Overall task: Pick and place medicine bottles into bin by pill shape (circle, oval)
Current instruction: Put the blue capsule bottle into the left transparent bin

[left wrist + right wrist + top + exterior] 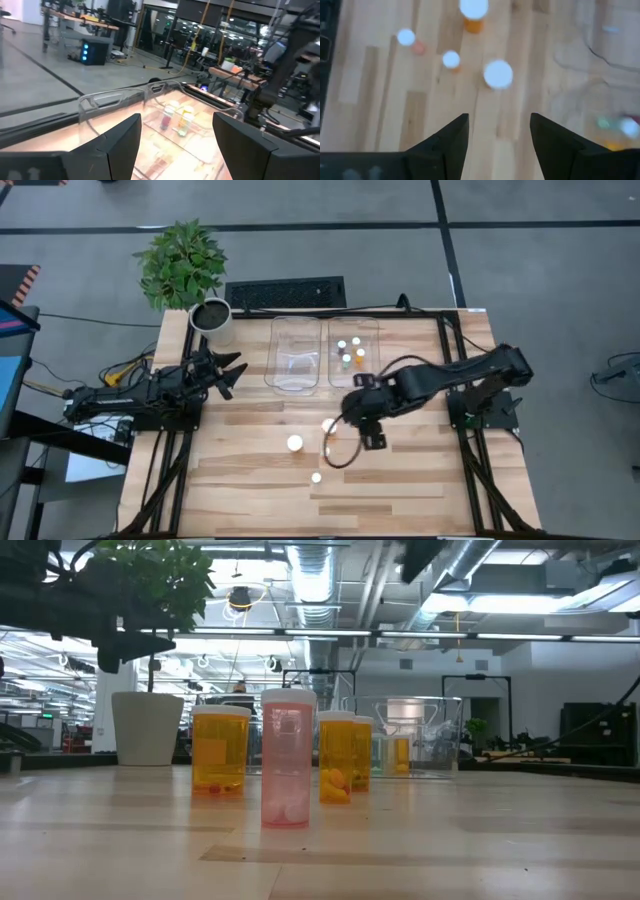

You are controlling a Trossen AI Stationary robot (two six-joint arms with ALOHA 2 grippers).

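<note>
Loose bottles [294,443] before two bins [296,355]

Both tools [228,372] [352,420] open, empty.

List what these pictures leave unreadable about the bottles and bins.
- Pill shapes: the bottles in the right bin are too small in the high view and blurred in the left wrist view.
- One loose bottle: partly covered by the right arm's cable in the high view.
</note>
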